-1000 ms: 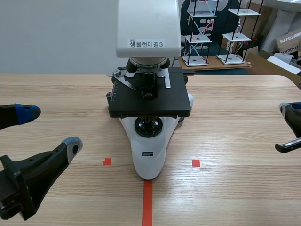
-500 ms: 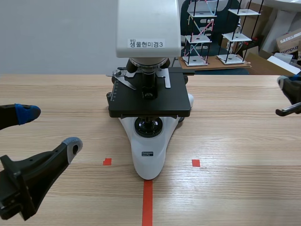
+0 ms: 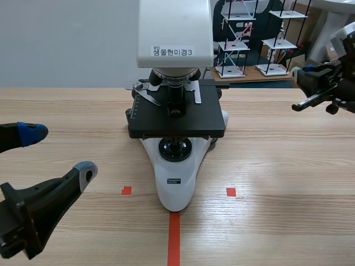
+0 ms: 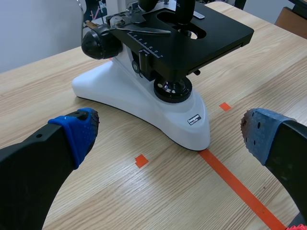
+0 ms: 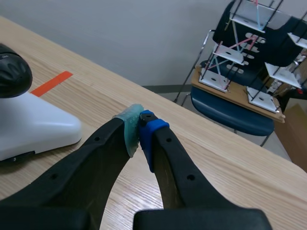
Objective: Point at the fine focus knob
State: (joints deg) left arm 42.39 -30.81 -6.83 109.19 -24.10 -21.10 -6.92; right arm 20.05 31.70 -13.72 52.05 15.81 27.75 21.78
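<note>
Currently the left gripper (image 3: 60, 151) is held spread before the glossy white, black-staged microscope (image 3: 176, 172); the right gripper (image 5: 140, 127) is pressed together, apart from its black ribbed knob (image 5: 12, 76)

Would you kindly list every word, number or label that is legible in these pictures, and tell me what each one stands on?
"생물현미경3": on the white label on the head of the microscope.
Small print above it on the same label: too small to read.
Black badge on the white base: too blurred to read.
Scale marks at the edge of the stage: no readable figures.
</note>
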